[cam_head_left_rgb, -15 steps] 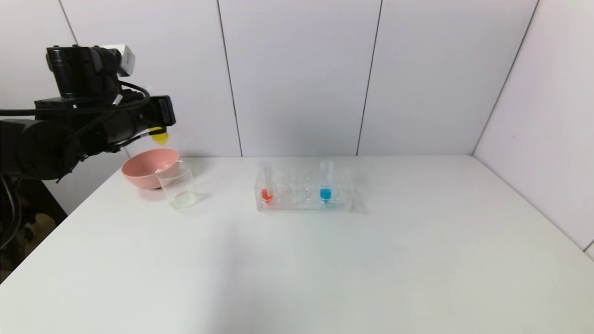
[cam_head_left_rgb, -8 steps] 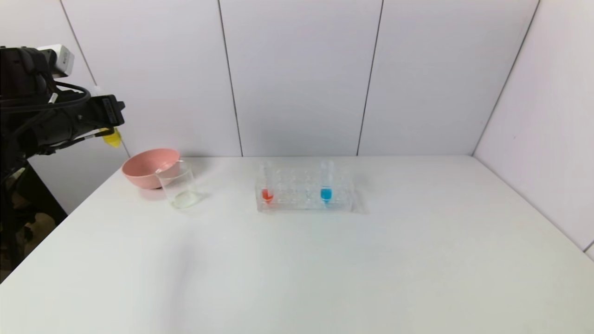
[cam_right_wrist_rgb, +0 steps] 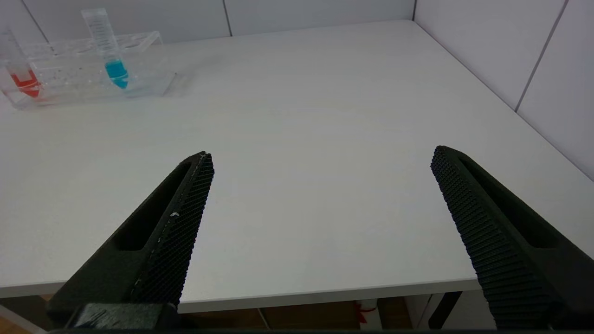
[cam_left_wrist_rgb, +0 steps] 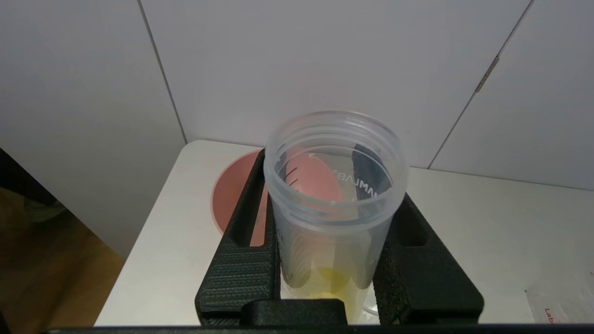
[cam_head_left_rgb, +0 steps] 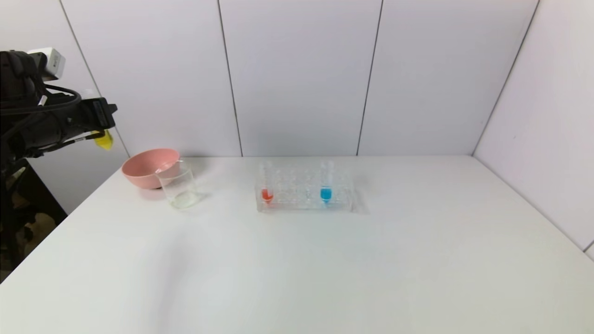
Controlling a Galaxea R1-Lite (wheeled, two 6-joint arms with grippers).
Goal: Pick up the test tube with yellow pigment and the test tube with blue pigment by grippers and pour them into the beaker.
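Yellow tube (cam_left_wrist_rgb: 332, 222) is sitting clamped in my left claw (cam_left_wrist_rgb: 330, 260) off the counter's left edge; next I'm carrying it over the beaker (cam_head_left_rgb: 178, 185), right claw (cam_right_wrist_rgb: 320, 232) gaping idle.

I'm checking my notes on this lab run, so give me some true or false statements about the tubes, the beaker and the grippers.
1. The left gripper grips the clear yellow-tipped test tube. True.
2. The blue-tipped test tube lies flat on the white table. False: it stands in the clear plastic rack.
3. The right gripper is open and empty. True.
4. The small clear glass beaker stands inside the pink bowl. False: it stands on the table in front of the bowl.
5. The red-tipped tube is in the rack. True.
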